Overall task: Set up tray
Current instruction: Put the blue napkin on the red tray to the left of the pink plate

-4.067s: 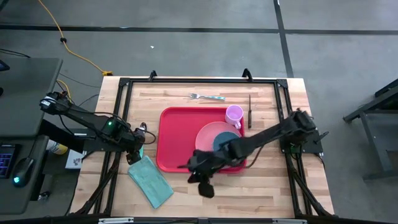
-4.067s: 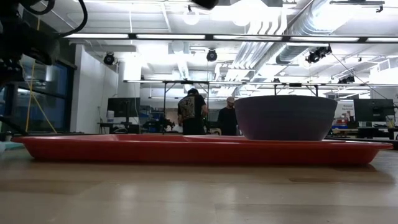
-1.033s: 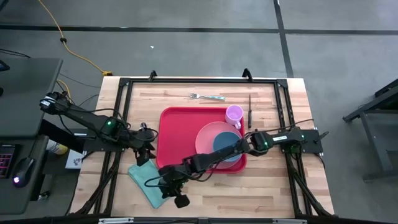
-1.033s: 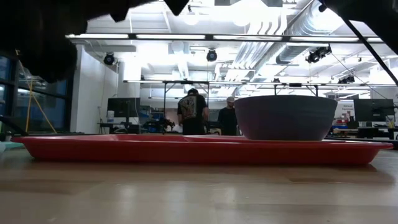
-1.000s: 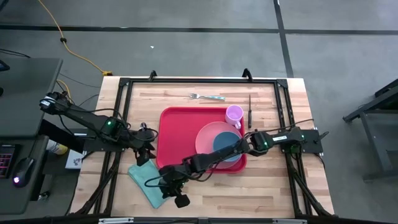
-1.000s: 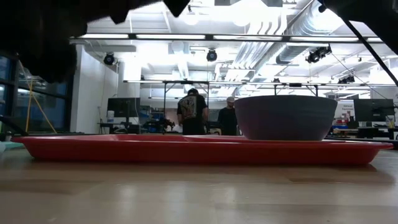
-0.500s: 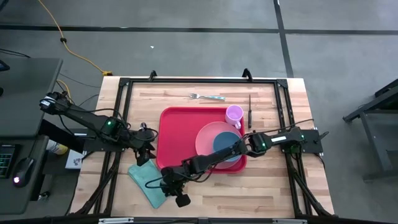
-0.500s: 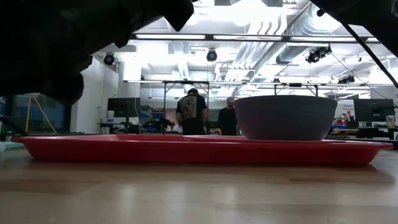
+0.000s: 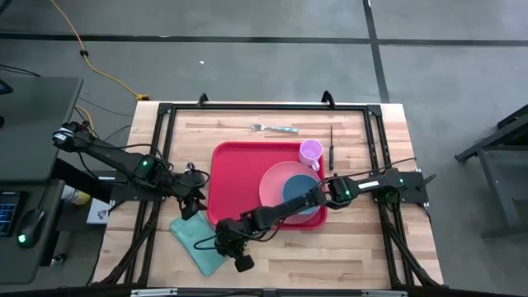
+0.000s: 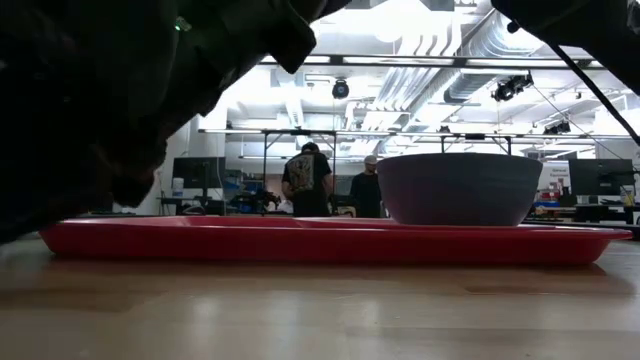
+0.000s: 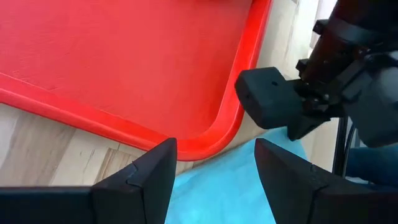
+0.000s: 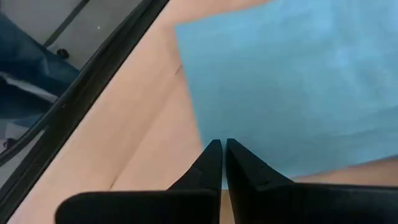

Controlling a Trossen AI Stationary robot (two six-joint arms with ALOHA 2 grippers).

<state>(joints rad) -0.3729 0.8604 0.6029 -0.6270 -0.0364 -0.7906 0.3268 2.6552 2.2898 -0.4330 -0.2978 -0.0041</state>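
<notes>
The red tray [image 9: 239,177] lies in the middle of the table and carries a pink plate [image 9: 276,180], a dark bowl [image 9: 299,190] on that plate, and a pink cup [image 9: 310,151]. A light-blue napkin [image 9: 195,235] lies flat on the wood off the tray's near left corner. My right gripper [image 9: 209,243] reaches across the tray's near edge, its fingers shut and pointing down just over the napkin's edge [image 12: 199,134]. My left gripper [image 9: 192,206] hovers open beside the tray's left rim [image 11: 233,112], above the napkin's far end. My right gripper has its shut fingertips [image 12: 214,149] at the napkin's side edge, slanting down from the table's right. I cannot tell whether they touch the napkin or the wood.
A fork [image 9: 275,128] lies on the wood beyond the tray and a knife on the wood right of the tray. The black frame rail [image 9: 161,157] runs along the table's left side. In the low view my right arm's dark bulk [image 10: 100,110] fills the left. People stand far behind the table.
My right gripper has sunk toward the napkin, tipping its fingers further down; it stays shut. In the low view its dark bulk has dropped lower over the tray's left end. The napkin and tray have kept still.
</notes>
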